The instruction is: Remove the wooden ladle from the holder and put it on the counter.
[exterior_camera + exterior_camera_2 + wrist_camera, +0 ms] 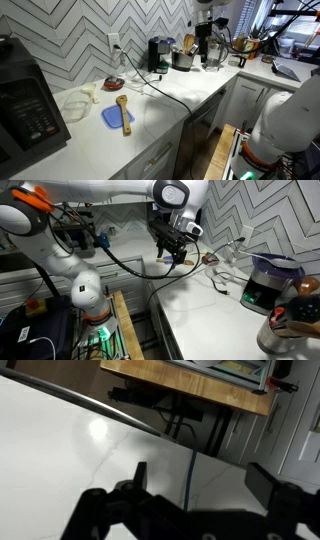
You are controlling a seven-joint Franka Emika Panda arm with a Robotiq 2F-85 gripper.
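The shiny silver holder [183, 60] stands at the back of the white counter [190, 95], next to the black coffee machine. A light-tan wooden ladle [190, 42] sticks up out of it. The holder [282, 335] also shows at the bottom right of an exterior view, with wooden handles [300, 310] in it. My gripper [172, 250] hangs over the counter [210, 320] well away from the holder; it also shows in an exterior view [205, 48]. In the wrist view the gripper [200, 478] is open and empty above bare white counter [70, 450].
A short wooden spoon [122, 108] lies on a blue plastic lid [112, 118]. A black microwave [25, 100] stands at one end of the counter. A coffee machine [158, 53] and a black cable [165, 92] lie along the counter. A small dish [113, 83] sits near the wall.
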